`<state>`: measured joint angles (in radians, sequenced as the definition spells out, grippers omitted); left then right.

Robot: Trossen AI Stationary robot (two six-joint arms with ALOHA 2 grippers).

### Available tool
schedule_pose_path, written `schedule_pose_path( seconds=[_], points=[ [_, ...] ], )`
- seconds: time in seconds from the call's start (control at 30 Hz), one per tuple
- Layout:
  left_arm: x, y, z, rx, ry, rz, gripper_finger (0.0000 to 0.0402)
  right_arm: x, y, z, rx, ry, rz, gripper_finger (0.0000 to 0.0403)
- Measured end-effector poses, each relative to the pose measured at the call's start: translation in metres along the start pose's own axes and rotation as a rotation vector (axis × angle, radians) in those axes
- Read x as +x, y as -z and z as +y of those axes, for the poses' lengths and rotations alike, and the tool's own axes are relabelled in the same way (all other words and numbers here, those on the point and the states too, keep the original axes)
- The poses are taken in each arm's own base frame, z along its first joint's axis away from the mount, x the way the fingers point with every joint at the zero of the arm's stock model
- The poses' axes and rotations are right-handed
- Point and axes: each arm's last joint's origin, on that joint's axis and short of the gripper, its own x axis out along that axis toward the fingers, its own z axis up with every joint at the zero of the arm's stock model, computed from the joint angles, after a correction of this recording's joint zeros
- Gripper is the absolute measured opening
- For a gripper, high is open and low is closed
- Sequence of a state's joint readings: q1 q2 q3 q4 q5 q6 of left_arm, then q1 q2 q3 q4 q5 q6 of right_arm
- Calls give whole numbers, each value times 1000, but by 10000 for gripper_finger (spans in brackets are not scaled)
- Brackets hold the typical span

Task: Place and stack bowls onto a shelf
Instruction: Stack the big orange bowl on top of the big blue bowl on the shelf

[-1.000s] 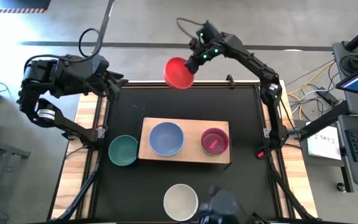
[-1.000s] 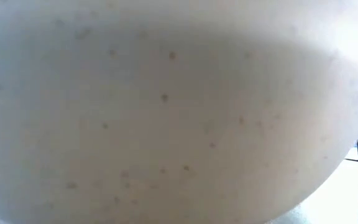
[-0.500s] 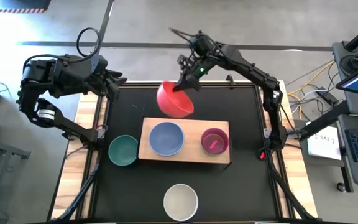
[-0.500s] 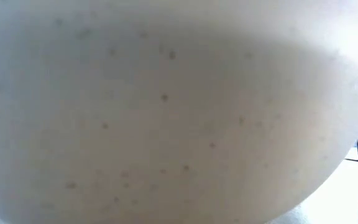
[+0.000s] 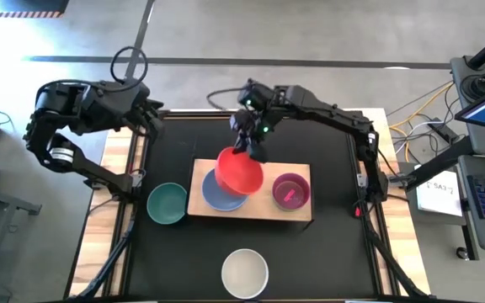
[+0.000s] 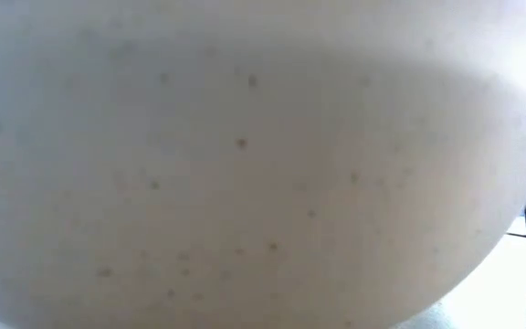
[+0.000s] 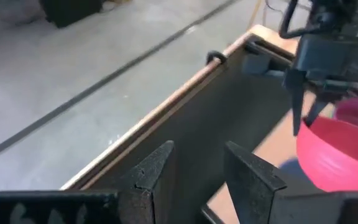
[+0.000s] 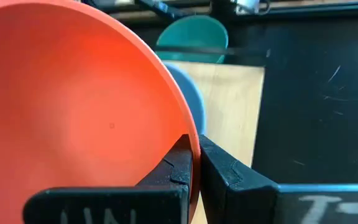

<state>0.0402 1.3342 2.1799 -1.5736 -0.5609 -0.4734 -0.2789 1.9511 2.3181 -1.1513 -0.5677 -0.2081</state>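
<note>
**Red bowl held over the blue-grey bowl on the shelf**

The black counter (image 5: 327, 252) with wooden edges carries the pale wood shelf (image 5: 297, 212) near its middle. On the shelf sit the blue-grey bowl (image 5: 213, 200) and, toward the right arm's side, the magenta bowl (image 5: 290, 190). Just off the shelf's other end, on the counter, stands the teal-green bowl (image 5: 167, 203). The cream-white bowl (image 5: 244, 273) sits alone at the near edge of the counter, well apart from the shelf; it fills almost the whole low view.

The right end effector (image 5: 253, 150) reaches in over the far edge of the shelf and pinches the rim of the red bowl (image 5: 240, 171) between its narrowly set fingers (image 8: 225, 171). The red bowl is tilted and overlaps most of the blue-grey bowl from above; whether the two touch cannot be told.

The left end effector (image 7: 197, 168) waits at the far left corner of the counter, fingers apart and holding nothing.
</note>
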Motion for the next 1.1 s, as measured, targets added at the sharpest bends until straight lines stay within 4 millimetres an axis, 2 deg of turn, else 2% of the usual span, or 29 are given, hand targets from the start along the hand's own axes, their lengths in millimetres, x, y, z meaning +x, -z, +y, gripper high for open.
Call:
schedule_pose_path(
  seconds=[0.17,0.33,0.43,0.8,1.1],
  points=[
    [3,13,3,38,7,41,118,34,5,15,-43,-15,34,8],
    [5,27,9,43,-11,76,118,52,9,13,0,240,74,8],
    [4,33,13,39,-17,81,118,53,11,11,37,306,84,8],
    [2,48,23,-29,-22,86,118,54,9,14,157,284,56,8],
    [6,54,22,-37,-33,106,118,43,5,20,174,278,63,8]
  ],
)
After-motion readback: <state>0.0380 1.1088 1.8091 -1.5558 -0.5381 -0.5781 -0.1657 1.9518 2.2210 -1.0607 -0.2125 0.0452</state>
